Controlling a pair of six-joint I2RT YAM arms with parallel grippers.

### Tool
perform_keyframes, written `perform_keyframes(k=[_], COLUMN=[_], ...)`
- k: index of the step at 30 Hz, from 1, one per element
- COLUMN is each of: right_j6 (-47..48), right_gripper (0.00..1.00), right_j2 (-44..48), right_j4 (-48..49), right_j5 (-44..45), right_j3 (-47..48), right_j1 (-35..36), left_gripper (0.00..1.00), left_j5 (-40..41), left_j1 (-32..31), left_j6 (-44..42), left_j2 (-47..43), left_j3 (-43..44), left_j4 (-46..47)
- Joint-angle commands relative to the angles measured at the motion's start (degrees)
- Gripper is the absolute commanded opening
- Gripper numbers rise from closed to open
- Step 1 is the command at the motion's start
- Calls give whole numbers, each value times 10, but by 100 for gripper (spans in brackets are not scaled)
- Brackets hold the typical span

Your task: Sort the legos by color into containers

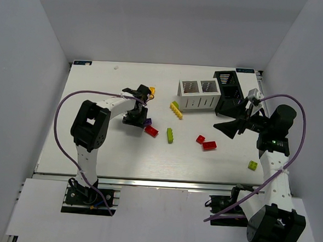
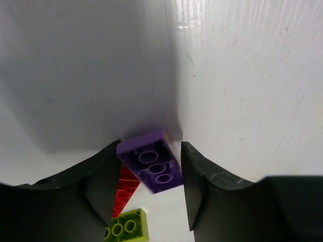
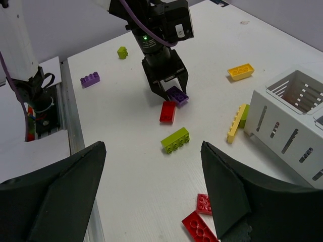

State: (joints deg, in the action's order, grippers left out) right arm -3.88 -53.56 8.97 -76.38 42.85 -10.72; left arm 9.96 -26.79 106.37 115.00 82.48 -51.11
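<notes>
1. The left hand is reaching around the purple brick, bottom middle of the frame; if it is squeezing, I cannot tell.
2. The right hand is hanging open, empty.
3. Many bricks are lying outside the boxes.

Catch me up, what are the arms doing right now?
The left gripper is down on the table with its jaws either side of a purple brick; whether it grips yet is unclear. A red brick lies right beside it. The right gripper hovers open and empty near the black bin. A lime brick, a yellow brick and others lie loose on the table, outside the white box.
</notes>
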Motion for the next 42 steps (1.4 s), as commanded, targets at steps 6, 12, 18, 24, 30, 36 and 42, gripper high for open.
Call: perform_keyframes(k=[6, 12, 18, 24, 30, 36, 42], right_j6=[-23, -22, 20, 31, 13, 6, 2], right_gripper=[80, 76, 7, 0, 0, 0, 0], right_j2=[11, 15, 29, 35, 34, 35, 32], right_j4=[40, 43, 11, -19, -16, -12, -7], right_j5=[-24, -29, 7, 117, 201, 221, 220], right_j3=[-8, -11, -11, -2, -4, -7, -10], right_j1=[-15, -20, -19, -19, -21, -28, -38], left_gripper=[35, 1, 0, 0, 0, 1, 3], left_j5=[19, 94, 11, -260, -316, -256, -214], left_j1=[2, 8, -8, -34, -70, -102, -132], left_j6=[-10, -154, -552, -729, -780, -806, -827], left_j2=[-6, -48, -93, 8, 142, 178, 225], left_j3=[7, 43, 78, 256, 473, 452, 472], left_j4=[14, 75, 370, 437, 448, 587, 675])
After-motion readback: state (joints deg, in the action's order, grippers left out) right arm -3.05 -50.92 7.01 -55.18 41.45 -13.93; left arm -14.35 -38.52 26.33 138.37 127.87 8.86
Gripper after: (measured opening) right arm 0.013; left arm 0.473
